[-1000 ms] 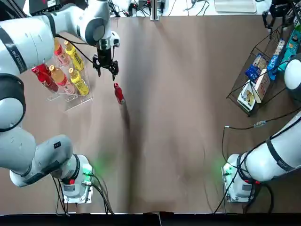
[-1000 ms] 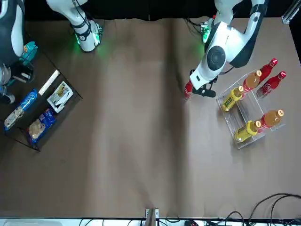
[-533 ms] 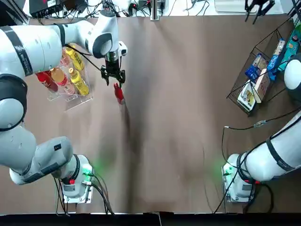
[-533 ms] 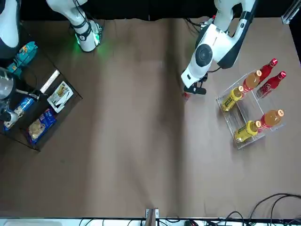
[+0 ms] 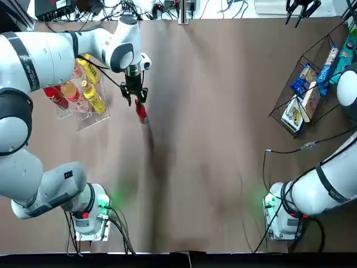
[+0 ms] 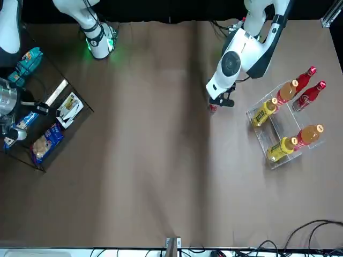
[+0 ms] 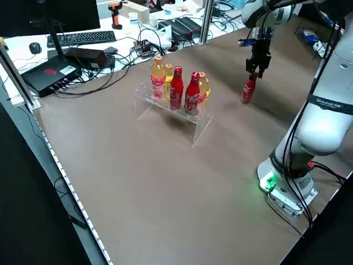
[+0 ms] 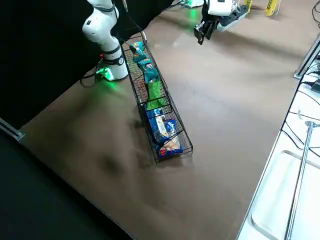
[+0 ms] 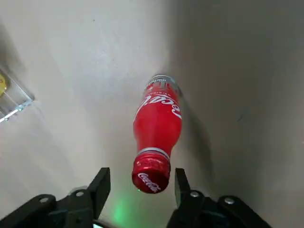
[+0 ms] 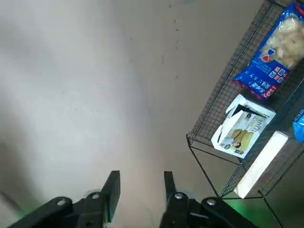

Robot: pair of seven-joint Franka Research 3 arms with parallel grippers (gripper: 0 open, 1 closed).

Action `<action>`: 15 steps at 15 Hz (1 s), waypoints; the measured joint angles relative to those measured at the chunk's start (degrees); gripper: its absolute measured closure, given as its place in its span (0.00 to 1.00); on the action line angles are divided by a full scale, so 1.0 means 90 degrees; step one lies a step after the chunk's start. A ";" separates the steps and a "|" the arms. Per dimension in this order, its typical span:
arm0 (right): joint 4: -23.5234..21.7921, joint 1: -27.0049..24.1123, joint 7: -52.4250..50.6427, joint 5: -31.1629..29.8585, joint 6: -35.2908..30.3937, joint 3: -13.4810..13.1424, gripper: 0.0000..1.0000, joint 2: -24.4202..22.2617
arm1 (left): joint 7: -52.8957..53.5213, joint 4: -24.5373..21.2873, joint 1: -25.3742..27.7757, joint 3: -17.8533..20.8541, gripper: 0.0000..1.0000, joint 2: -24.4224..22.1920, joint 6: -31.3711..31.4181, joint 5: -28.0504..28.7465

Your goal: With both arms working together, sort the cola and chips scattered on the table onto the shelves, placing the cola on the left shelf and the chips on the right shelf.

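Loose cola: a slim red bottle [image 9: 157,124] with a red cap stands on the brown matte counter [image 7: 165,182], white "Coca-Cola" script on the cap and partly readable on the body.
Left tool: the dark two-finger tool [image 9: 142,183] is over that bottle, released, fingers parted on either side of the cap.
Right tool: the other dark tool [image 5: 302,10] hovers by the far edge, near the basket's far end, also released.
Clear stepped acrylic rack [image 7: 199,126]: two slim red cola bottles [image 7: 192,95] with white script, two orange-topped pink-labelled bottles [image 6: 309,135], two yellow bottles [image 6: 282,149].
Black wire-mesh basket [image 8: 188,145]: one bright green crinkly packet [image 8: 155,94], two teal-blue packets [image 8: 150,71], blue-and-white packs [image 8: 171,142], a white box [image 10: 243,127] whose print is only partly readable.
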 joint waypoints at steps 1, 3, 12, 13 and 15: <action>0.0001 -0.0017 -0.0021 0.0002 0.0010 -0.0007 0.55 -0.0001 | -0.0008 0.0000 0.0000 0.0000 0.37 0.0000 0.0000 0.0000; 0.0012 -0.0044 -0.0050 0.0003 0.0042 -0.0027 0.51 -0.0005 | -0.0043 -0.0002 -0.0003 0.0000 0.41 0.0000 0.0000 0.0000; -0.0056 -0.1331 -0.0581 -0.0132 0.0171 0.1160 0.34 -0.0467 | -0.0077 -0.0010 -0.0033 0.0000 0.49 0.0002 0.0224 0.0000; -0.0180 -0.1478 -0.0580 -0.0224 0.0291 0.1441 0.26 -0.0575 | -0.0090 -0.0010 -0.0033 0.0001 0.49 0.0002 0.0252 0.0000; -0.0655 -0.1536 -0.0579 -0.0341 0.0769 0.1698 0.08 -0.0882 | -0.0109 -0.0007 -0.0033 0.0003 0.49 0.0002 0.0278 0.0000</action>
